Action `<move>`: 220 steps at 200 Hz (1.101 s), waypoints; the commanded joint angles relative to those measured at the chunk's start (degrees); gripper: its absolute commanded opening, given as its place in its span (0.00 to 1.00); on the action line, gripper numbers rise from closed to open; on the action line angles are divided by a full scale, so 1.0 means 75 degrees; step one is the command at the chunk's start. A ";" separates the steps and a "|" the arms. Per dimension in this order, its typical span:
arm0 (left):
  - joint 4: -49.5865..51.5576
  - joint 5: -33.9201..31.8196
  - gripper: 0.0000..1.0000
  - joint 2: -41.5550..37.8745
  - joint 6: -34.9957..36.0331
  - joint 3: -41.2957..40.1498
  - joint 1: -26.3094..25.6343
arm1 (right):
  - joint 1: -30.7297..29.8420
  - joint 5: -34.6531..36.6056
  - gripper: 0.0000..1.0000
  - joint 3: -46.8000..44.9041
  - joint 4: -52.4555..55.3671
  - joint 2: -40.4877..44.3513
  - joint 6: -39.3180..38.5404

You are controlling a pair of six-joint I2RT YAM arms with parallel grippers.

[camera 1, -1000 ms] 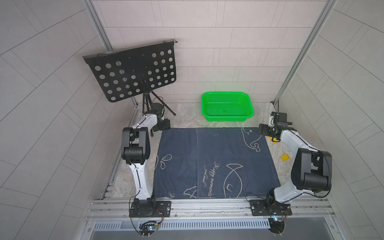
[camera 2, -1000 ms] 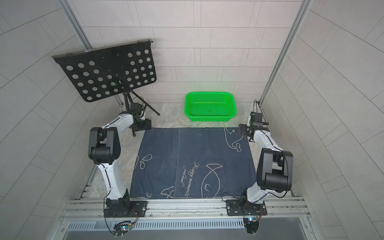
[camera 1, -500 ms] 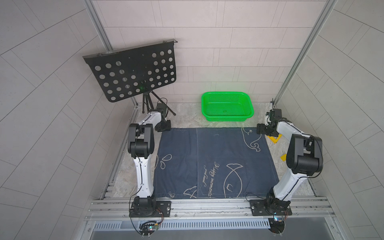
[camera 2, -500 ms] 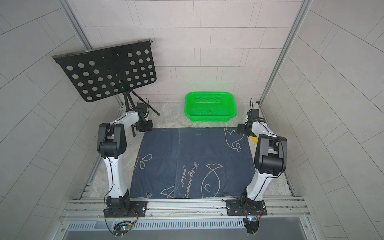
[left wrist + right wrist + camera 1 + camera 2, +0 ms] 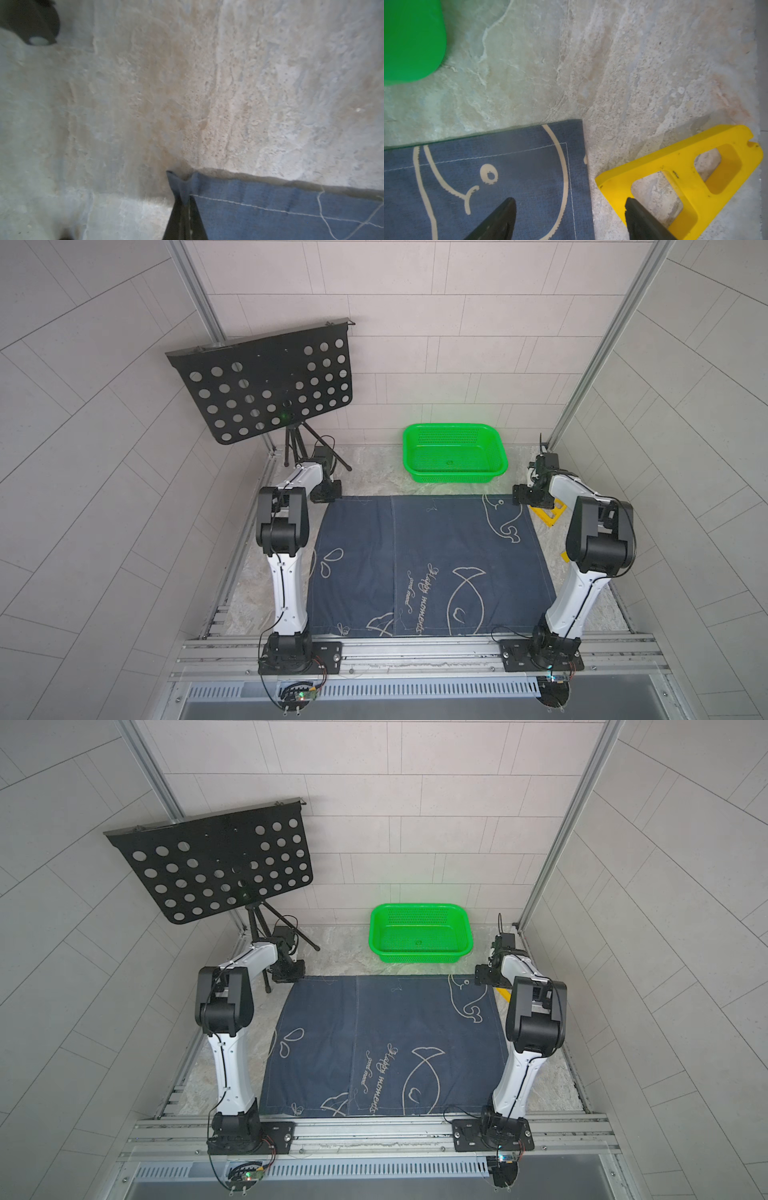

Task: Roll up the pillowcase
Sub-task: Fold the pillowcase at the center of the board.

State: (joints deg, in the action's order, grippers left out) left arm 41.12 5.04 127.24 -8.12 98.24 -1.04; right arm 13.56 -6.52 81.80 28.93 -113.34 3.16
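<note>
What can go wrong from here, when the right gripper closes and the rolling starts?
The right gripper stands open astride the side edge of the pillowcase, one finger over the yellow piece: closing might catch or push that piece.
The left gripper pinches only the corner's tip, so the cloth may slip out when pulled.

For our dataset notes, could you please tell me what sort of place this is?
Probably a lab robot cell, not a home: left arm and right arm bolted to an aluminium rail, tiled wall panels boxing in the table.
</note>
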 commanded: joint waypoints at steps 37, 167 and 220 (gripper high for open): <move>0.0280 0.0140 0.01 -0.0043 0.0097 -0.0013 -0.0034 | 0.0031 -0.0247 0.79 0.1203 0.0671 -0.1025 -0.0044; 0.0212 0.0439 0.00 -0.0275 -0.0013 -0.0460 -0.0037 | -0.0082 -0.0294 0.60 0.2809 0.2103 -0.2285 -0.0448; 0.0241 0.0482 0.00 -0.0315 0.0006 -0.0445 -0.0036 | -0.0120 -0.0364 0.30 0.3022 0.2248 -0.2437 -0.0490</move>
State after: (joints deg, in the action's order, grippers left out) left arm 40.38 7.81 125.91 -8.10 96.07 -1.06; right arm 13.02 -8.97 103.26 42.68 -129.36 -0.19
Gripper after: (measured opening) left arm 0.061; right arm 0.367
